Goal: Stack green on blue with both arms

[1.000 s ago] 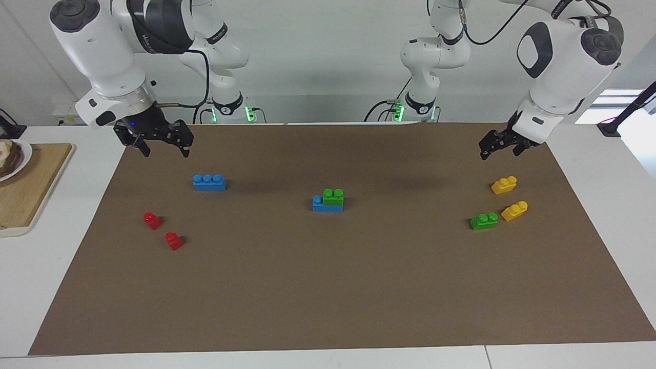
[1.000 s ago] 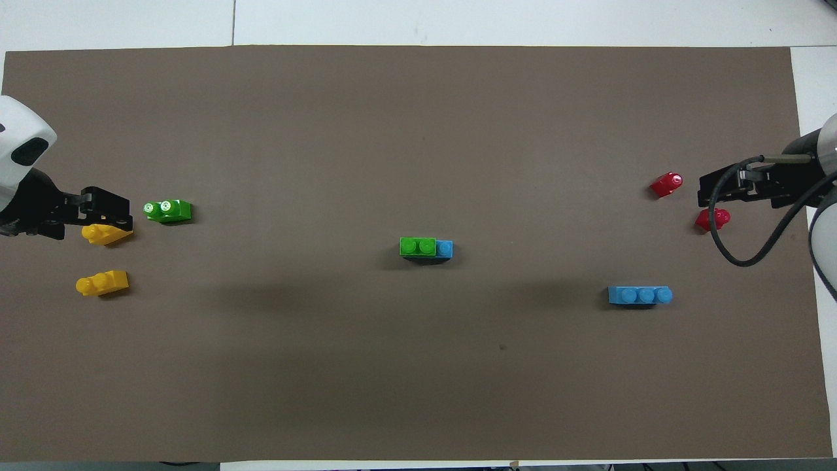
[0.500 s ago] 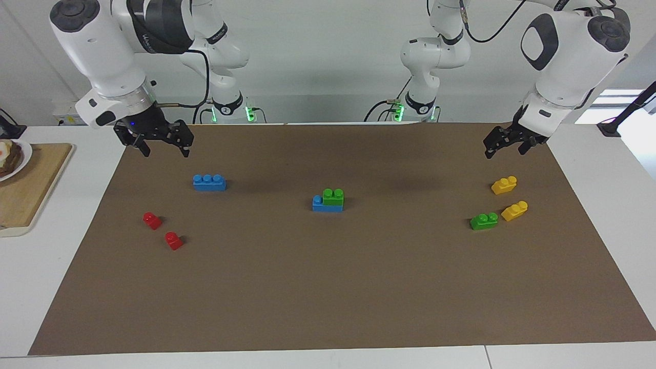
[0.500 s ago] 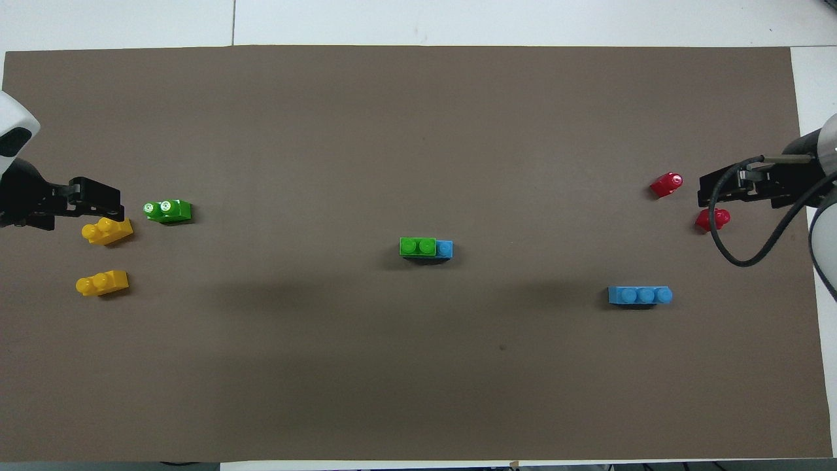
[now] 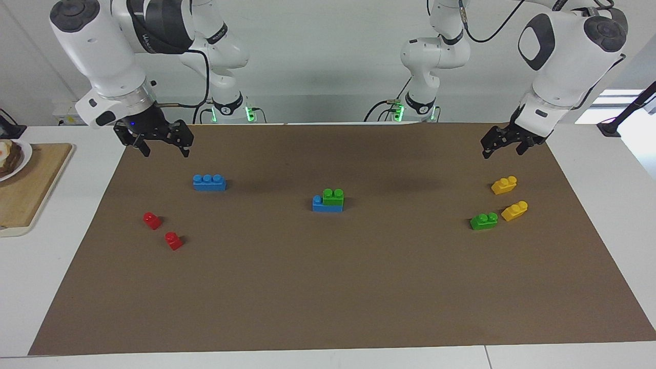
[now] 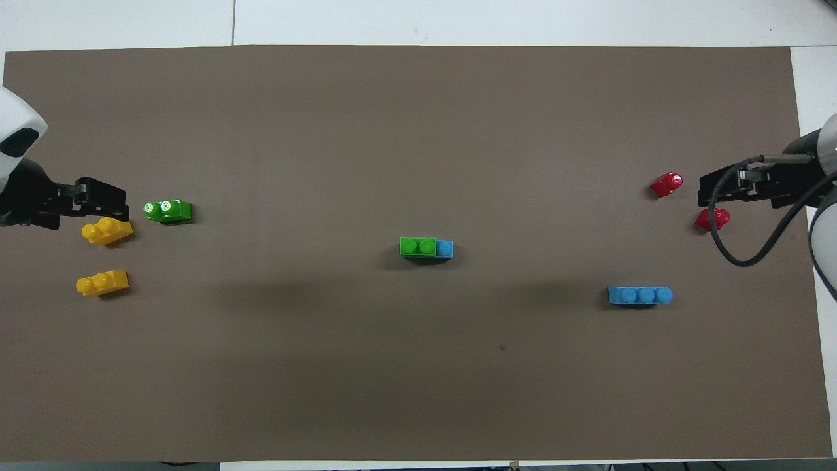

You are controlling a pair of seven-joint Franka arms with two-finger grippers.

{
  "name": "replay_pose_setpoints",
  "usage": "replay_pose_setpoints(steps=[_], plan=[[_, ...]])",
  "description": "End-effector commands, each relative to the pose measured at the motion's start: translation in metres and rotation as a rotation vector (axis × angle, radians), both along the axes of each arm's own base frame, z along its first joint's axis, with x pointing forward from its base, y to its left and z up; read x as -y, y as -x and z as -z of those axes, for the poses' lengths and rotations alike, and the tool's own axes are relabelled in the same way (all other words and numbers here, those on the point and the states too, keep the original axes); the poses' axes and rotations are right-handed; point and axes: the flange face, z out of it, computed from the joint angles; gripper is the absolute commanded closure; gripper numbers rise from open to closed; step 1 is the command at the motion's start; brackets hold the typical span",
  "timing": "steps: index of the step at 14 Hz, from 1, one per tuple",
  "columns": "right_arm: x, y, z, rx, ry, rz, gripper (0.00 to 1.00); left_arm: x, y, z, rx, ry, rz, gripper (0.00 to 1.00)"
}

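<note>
A green brick [image 5: 333, 197] sits stacked on one end of a blue brick [image 5: 319, 205] in the middle of the brown mat; the pair also shows in the overhead view as green [image 6: 417, 246] on blue [image 6: 445, 249]. A second green brick [image 5: 484, 221] lies at the left arm's end, beside the yellow bricks. A second blue brick [image 5: 209, 182] lies at the right arm's end. My left gripper [image 5: 501, 152] hangs open and empty over the mat's edge by the yellow bricks. My right gripper [image 5: 165, 151] hangs open and empty above the mat near the second blue brick.
Two yellow bricks [image 5: 504, 185] [image 5: 514, 210] lie by the second green brick. Two red bricks [image 5: 152, 220] [image 5: 173, 240] lie farther from the robots than the second blue brick. A wooden board [image 5: 31, 189] with a plate [image 5: 15, 161] stands off the mat at the right arm's end.
My left gripper has risen a little, uncovering the yellow brick in the overhead view. The right arm and all bricks have not moved.
</note>
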Motion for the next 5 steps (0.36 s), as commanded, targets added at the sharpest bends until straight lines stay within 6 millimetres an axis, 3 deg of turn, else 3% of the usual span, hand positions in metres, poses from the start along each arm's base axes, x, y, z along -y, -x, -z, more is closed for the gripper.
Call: replay_pose_setpoints(steps=[1, 5], plan=[[0.0048, 0.0031, -0.0042, -0.006, 0.023, -0.022, 0.0, 0.0023, 0.0002, -0.0046, 0.011, 0.008, 0.003, 0.0], [0.0048, 0.003, -0.0043, -0.005, 0.023, -0.024, 0.0, 0.0015, -0.0005, -0.004, 0.013, 0.0, 0.003, 0.0]])
